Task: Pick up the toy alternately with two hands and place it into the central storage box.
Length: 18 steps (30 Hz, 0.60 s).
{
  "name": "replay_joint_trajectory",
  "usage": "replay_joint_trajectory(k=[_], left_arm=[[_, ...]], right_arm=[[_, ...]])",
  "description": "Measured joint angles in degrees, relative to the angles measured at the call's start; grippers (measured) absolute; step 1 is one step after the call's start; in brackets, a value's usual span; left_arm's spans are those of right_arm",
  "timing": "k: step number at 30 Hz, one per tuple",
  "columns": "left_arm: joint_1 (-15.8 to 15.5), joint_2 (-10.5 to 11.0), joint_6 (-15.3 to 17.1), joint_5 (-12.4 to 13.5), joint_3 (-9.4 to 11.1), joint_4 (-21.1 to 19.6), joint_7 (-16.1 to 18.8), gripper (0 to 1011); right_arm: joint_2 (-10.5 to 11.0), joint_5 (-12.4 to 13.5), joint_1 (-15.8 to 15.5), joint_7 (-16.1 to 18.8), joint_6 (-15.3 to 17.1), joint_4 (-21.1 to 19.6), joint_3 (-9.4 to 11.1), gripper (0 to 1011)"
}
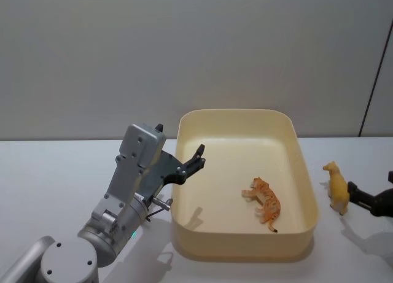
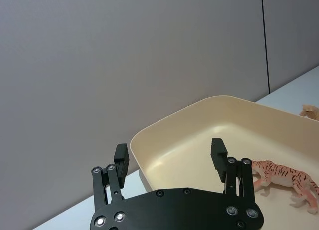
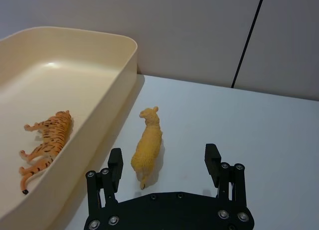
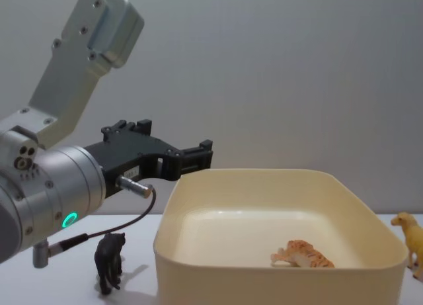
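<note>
We show the central storage box [image 1: 236, 113] holding one striped orange tiger toy [image 1: 265, 203], lying on its floor. The left gripper [image 2: 169, 151], fingers spread and empty, hovers at the box's left rim. The right gripper [image 3: 163, 155], likewise spread, flanks a yellow animal toy [image 3: 148, 149] standing on the table [image 3: 259, 125] just right of the box.
</note>
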Motion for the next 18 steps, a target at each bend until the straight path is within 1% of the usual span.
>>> replay_joint_trajectory(k=[6,10,13,16,18], left_arm=[[0.00,0.00,0.00,0.00,0.00,0.00,0.00,1001],[0.00,0.00,0.00,0.00,0.00,0.00,0.00,1001],[0.00,0.00,0.00,0.00,0.00,0.00,0.00,1001],[0.00,0.00,0.00,0.00,0.00,0.00,0.00,1001],[0.00,0.00,0.00,0.00,0.00,0.00,0.00,1002]], right_arm=[[-0.87,-1.64,1.21,0.26,0.22,2.51,-0.90,1001],[-1.80,-2.98,2.56,0.86,0.24,4.68,-1.78,1001],[-2.99,-4.34,4.27,1.45,0.19,7.08,-2.81,1001],[-3.57,-5.12,5.18,1.70,0.10,8.60,-3.27,965],[-4.15,-5.94,6.03,1.83,0.04,9.83,-3.72,910]])
